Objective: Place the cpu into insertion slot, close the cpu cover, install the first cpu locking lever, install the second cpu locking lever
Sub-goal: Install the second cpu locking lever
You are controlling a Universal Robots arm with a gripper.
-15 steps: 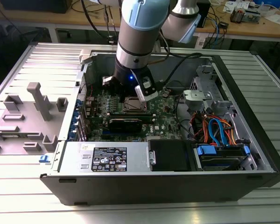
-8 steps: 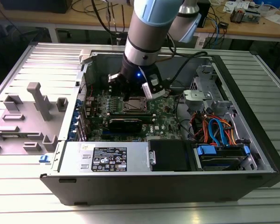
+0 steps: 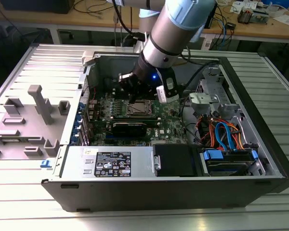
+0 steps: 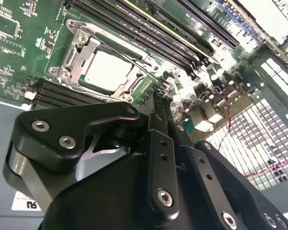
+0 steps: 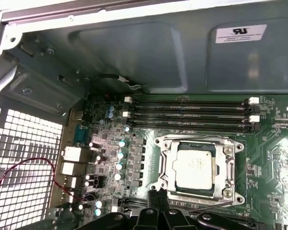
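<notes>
A ribbed metal surface [image 3: 33,57] carries an open desktop computer case [image 3: 260,144] lying on its side, with a grey plastic fixture block [image 3: 36,103] resting on the exterior view's left and a cluttered workbench [image 3: 96,17] running behind.

Inside the case, the cpu [image 5: 195,166] already sits in the insertion slot [image 5: 166,165], and the cpu cover [image 5: 230,172] lies flat around it, its silver frame bordering the chip on the green motherboard [image 5: 273,158]. A thin wire locking lever [image 4: 129,53] runs along one edge of the frame; whether it is hooked home I cannot tell.

The pincer [image 4: 164,103] hangs just beside the socket's edge, near the black memory slots [image 5: 192,109], with its fingers [image 4: 158,110] drawn together to a narrow tip and nothing held between them.

The risk here is mostly one of aim. A closed tip pressing a springy lever could slide off the wire and strike the cover, the small capacitors [image 5: 120,153] nearby, or the board itself. If the lever is pushed down without being swung under its hook, it would likely spring back up and leave the cover unclamped.
</notes>
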